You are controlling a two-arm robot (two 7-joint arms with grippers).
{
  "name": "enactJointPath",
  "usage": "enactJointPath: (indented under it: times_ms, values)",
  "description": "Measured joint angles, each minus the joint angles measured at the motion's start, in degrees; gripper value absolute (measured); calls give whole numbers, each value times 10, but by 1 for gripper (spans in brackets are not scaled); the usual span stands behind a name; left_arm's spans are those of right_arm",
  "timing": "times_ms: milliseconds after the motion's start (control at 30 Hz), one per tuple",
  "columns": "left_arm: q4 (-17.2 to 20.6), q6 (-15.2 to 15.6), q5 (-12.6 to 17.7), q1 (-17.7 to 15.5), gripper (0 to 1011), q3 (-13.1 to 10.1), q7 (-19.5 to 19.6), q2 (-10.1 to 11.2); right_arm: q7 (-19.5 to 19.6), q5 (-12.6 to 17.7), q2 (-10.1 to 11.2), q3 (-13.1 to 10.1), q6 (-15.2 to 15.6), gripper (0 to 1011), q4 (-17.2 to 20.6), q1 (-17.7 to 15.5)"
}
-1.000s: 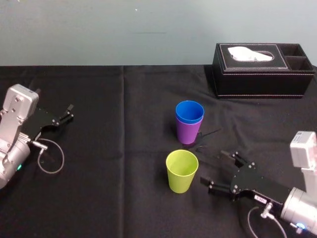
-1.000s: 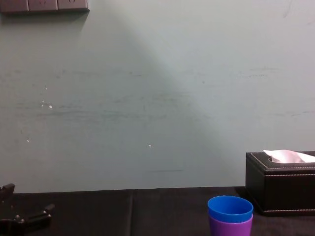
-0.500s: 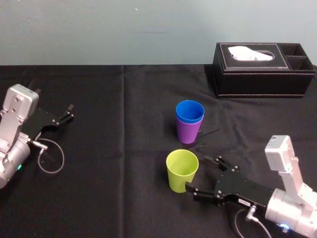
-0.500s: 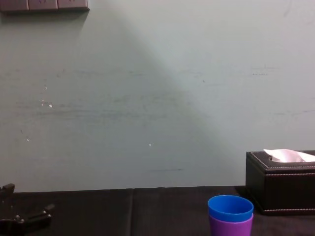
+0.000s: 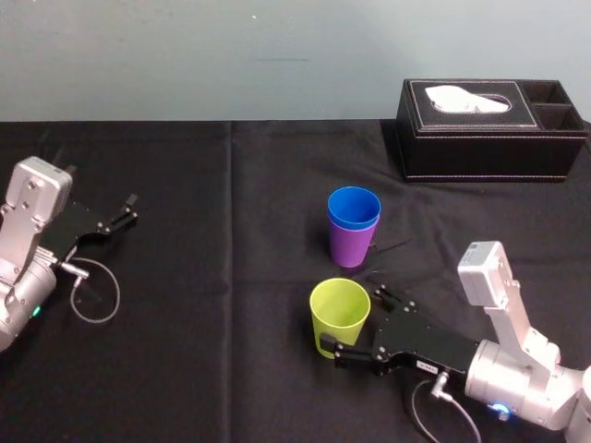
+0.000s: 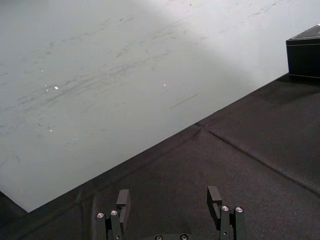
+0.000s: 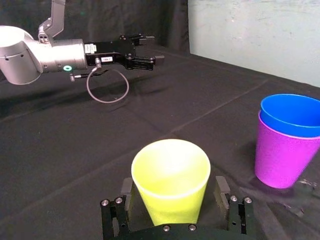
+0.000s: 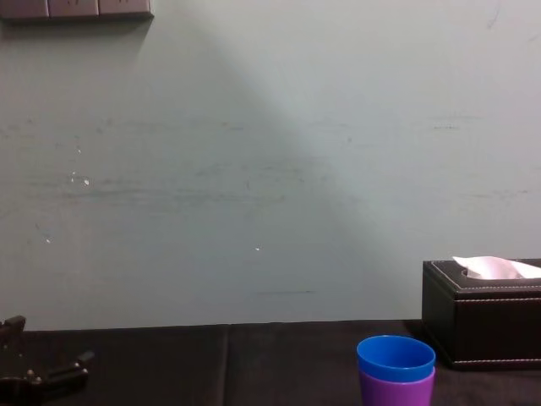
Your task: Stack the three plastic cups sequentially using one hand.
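Black slim fingers of the right gripper (image 5: 352,321) reach in low from the near right. They are spread wide to either side of the upright yellow-green cup (image 5: 338,312), not pinching it. Just behind stands the blue cup (image 5: 354,208), nested in the purple cup (image 5: 351,249). The left gripper (image 5: 125,210) lies parked at far left, fingers apart. Black cloth (image 5: 231,277) covers the table, with a tissue box (image 5: 489,129) by the pale green wall (image 5: 185,55).
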State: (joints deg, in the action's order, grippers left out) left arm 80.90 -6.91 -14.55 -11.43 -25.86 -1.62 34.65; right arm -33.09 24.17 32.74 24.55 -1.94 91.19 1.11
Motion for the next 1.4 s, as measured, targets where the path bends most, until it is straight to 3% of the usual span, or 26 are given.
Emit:
enactJointPath:
  times_ms: [400, 567, 800, 1400]
  values:
    - [0, 0, 0, 0, 1011, 0, 0, 0, -6, 2, -8, 9, 2, 1004, -12, 12]
    - [0, 0, 0, 0, 1012, 0, 0, 0, -6, 3, -7, 8, 2, 932, -11, 11]
    - [0, 0, 0, 0, 1011, 0, 0, 0, -6, 3, -7, 7, 2, 752, -10, 10]
    - [0, 0, 0, 0, 1011, 0, 0, 0, -5, 3, -6, 6, 1, 732, -9, 9]
